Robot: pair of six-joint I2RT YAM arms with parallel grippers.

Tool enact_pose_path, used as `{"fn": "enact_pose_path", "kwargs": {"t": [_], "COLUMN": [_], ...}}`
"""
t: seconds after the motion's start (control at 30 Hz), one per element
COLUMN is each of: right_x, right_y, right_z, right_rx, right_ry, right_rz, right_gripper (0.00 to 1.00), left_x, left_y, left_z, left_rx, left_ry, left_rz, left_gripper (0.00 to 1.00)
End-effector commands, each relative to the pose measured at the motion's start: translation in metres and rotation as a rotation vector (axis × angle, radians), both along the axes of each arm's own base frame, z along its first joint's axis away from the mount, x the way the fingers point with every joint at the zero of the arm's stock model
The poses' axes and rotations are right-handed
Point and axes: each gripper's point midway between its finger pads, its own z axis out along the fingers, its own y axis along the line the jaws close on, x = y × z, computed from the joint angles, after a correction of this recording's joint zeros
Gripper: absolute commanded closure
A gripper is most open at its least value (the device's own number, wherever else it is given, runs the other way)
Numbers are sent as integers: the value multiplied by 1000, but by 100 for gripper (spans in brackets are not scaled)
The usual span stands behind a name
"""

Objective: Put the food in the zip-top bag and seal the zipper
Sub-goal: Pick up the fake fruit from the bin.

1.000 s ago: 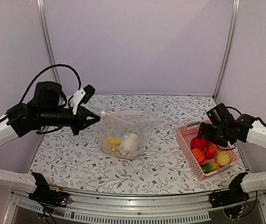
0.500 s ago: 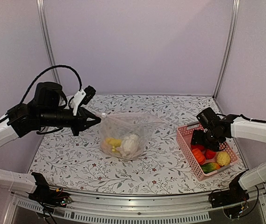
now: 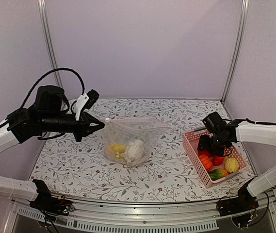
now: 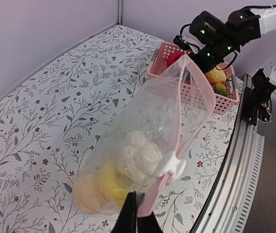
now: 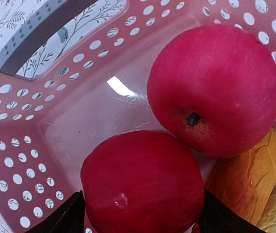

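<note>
Top external view: in the last second the right arm (image 3: 254,131) has swung left and come down from above the basket (image 3: 192,145), and its tip is now low inside it. The left arm (image 3: 36,121) has not moved.

In the right wrist view the right fingers (image 5: 67,218) are spread wide, one on each side of a red fruit (image 5: 142,189). A second red fruit (image 5: 215,92) lies just beyond it, touching it. We cannot tell if the fingers already press on the fruit. We judge this to be the approach for the next pick, with the closing not yet done.

The left fingers (image 4: 130,218) are closed on the bag (image 4: 152,126) at its mouth edge, just below the white slider (image 4: 171,165) of the zipper (image 4: 198,92). They hold the mouth up and open toward the basket. The bag's bottom rests on the table (image 3: 79,165), ahead of these fingers. A banana (image 3: 117,147) and a cauliflower (image 3: 135,148) are already inside.

The left arm reaches level to the right. The right forearm slopes down and leftwards into the basket.
</note>
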Motion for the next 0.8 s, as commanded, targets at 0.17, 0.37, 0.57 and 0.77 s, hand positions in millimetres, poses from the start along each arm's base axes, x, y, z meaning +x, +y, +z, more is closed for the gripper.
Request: {"fn": "enact_pose_path", "kwargs": {"t": [0.17, 0.37, 0.57, 0.77], "right_x": [5, 3, -9, -23], "right_y": [2, -9, -23, -1], "right_z": [-1, 21, 51, 114], "right_rx": [6, -13, -33, 148], "right_ry": [0, -60, -116, -264], "right_rz": [0, -16, -19, 113], "right_gripper": [28, 36, 39, 42], "left_x": [1, 2, 2, 1], "left_y": [3, 1, 0, -2], "left_z": [-4, -7, -9, -9], "left_rx": [7, 13, 14, 10], "left_ry": [0, 11, 20, 26], "left_rz": [2, -2, -3, -11], "left_gripper": [100, 100, 100, 100]}}
